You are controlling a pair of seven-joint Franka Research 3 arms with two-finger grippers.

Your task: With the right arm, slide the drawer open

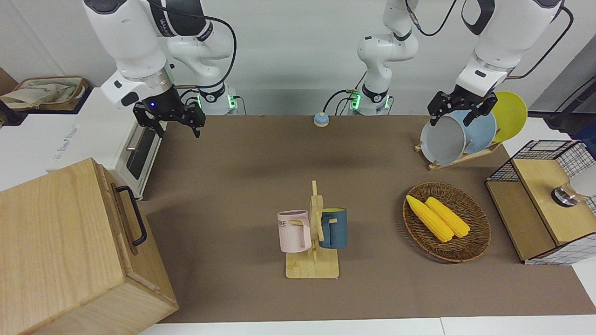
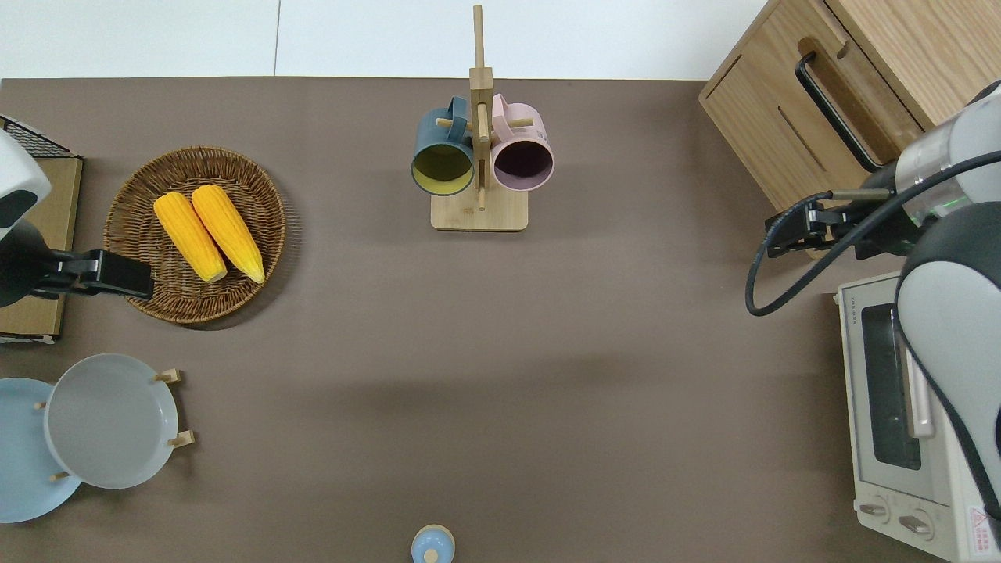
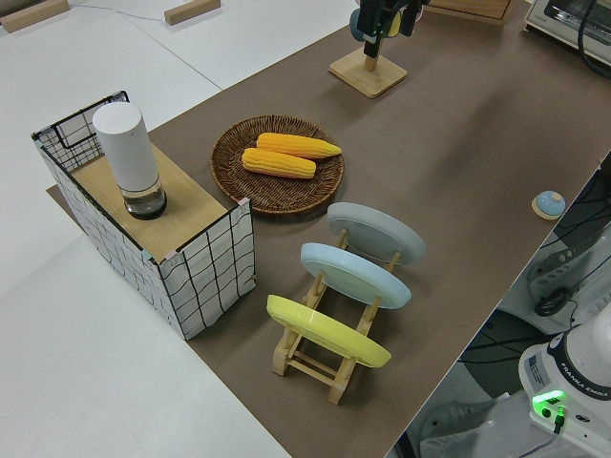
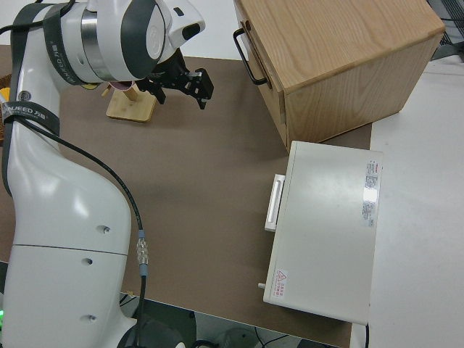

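Two fingers of your right hand (image 1: 179, 122) stand apart and grip nothing; it hangs in the upper left of the front view, and at the right edge of the overhead view it sits over bare bench (image 1: 260, 186) just off the near corner of the wooden box (image 1: 60, 242). The drawer (image 2: 790, 129) is in the upper right of the overhead view, looking shut or nearly so, its black bar handle (image 1: 132, 215) untouched and well apart from your fingers. The toaster oven (image 2: 899, 407) sits just below the hand in that view, beside the box.

Your main risk, as I judge it, is angle: the box is turned on the bench, so a pull along the bench edge instead of along the drawer's own line could jam it or drag the whole box. You could also catch the oven's steel handle (image 4: 274, 203) or the box corner on the way in. Close only part-way round the bar and it may slip out mid-pull.

Your left hand (image 1: 461, 108) is parked; its fingers are apart.
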